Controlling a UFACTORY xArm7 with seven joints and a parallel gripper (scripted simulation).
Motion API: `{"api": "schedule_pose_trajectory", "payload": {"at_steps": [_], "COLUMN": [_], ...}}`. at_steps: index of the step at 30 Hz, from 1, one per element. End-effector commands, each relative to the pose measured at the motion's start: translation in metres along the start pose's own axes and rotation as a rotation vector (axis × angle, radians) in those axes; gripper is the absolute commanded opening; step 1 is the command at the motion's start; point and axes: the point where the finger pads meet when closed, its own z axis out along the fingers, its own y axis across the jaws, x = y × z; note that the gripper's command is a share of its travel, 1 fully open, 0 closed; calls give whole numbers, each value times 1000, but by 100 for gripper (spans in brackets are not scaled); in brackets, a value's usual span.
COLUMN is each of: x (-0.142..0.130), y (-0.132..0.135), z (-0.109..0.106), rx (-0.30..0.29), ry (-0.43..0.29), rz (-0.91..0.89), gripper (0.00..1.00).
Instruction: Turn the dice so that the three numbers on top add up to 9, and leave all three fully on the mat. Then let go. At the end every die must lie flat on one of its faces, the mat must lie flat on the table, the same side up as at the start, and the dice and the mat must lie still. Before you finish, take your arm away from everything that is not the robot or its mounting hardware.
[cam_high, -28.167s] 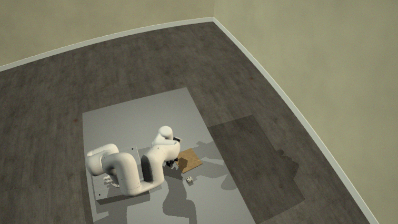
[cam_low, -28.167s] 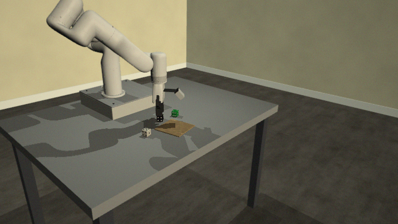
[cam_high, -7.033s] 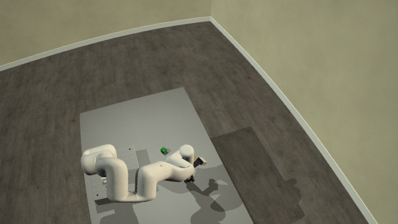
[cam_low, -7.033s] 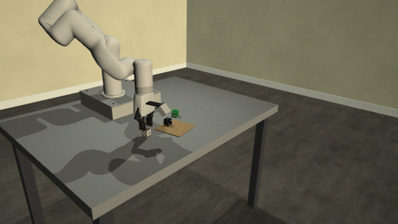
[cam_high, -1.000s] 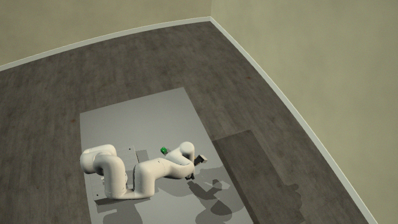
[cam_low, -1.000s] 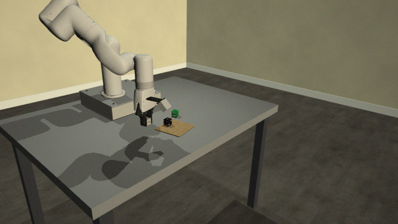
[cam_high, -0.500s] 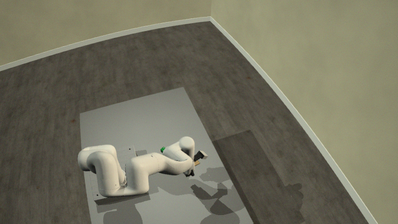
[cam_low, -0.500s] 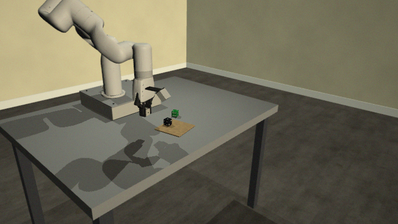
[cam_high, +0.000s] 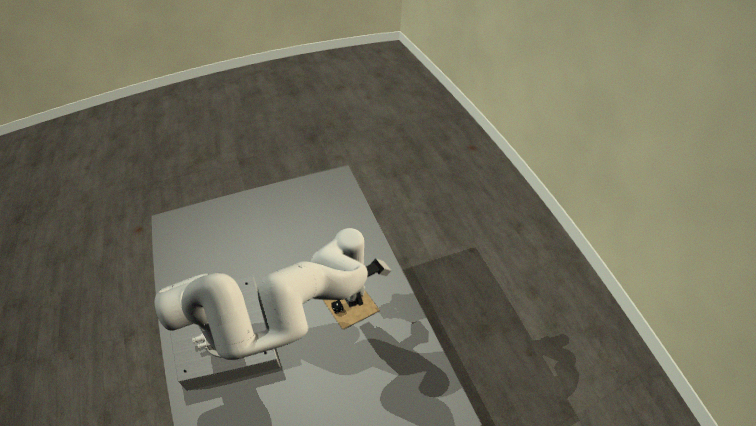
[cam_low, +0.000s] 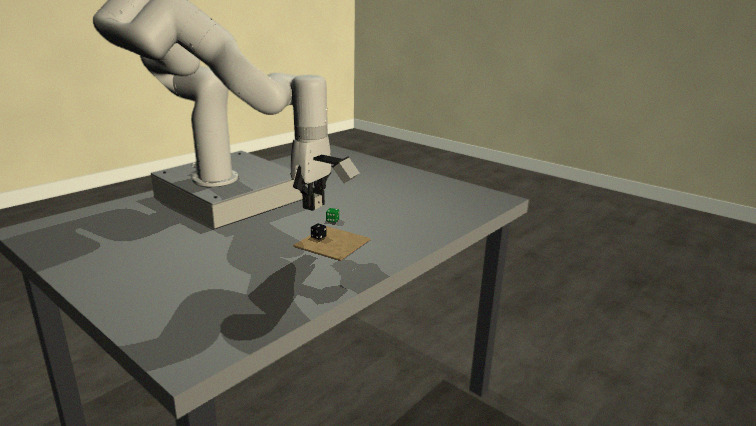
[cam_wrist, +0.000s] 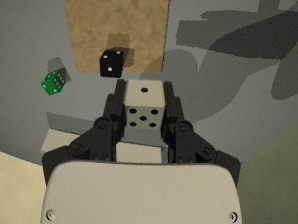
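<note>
One white die (cam_low: 318, 202) (cam_wrist: 143, 111) up in the air, pinched in the end effector (cam_high: 355, 300) (cam_low: 313, 203) (cam_wrist: 143, 92).
Beside the mat (cam_high: 353, 319) (cam_low: 342, 246) (cam_wrist: 145, 30)'s black die (cam_high: 337, 306) (cam_low: 318, 231) (cam_wrist: 111, 64), it wants a low, level, gentle release.

The white die (cam_low: 318, 202) (cam_wrist: 144, 107) has left the tabletop (cam_high: 253, 232) (cam_low: 423, 195) (cam_wrist: 30, 30), where it sat in the oldest views, and is now up in the air between the fingers of the pincer (cam_high: 355, 300) (cam_low: 313, 203) (cam_wrist: 143, 92). Since half a second ago the pincer has swung sideways, nearer the green die (cam_low: 332, 215) (cam_wrist: 53, 82). The black die (cam_high: 336, 306) (cam_low: 318, 231) (cam_wrist: 111, 64), at the pincer in the oldest views, now rests apart from it on the mat (cam_high: 355, 316) (cam_low: 338, 246) (cam_wrist: 117, 25).
</note>
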Motion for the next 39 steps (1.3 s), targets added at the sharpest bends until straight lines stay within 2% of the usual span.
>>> {"api": "schedule_pose_trajectory", "payload": {"at_steps": [1, 22, 28, 36, 39], "x": [21, 21, 22, 22, 22], "y": [-43, -44, -44, -43, -43], "z": [1, 6, 24, 62, 67], "rx": [-14, -14, -14, -14, -14], "ry": [-7, -7, -7, -7, -7], "rz": [63, 64, 64, 64, 64], "gripper": [27, 27, 27, 27, 27]}}
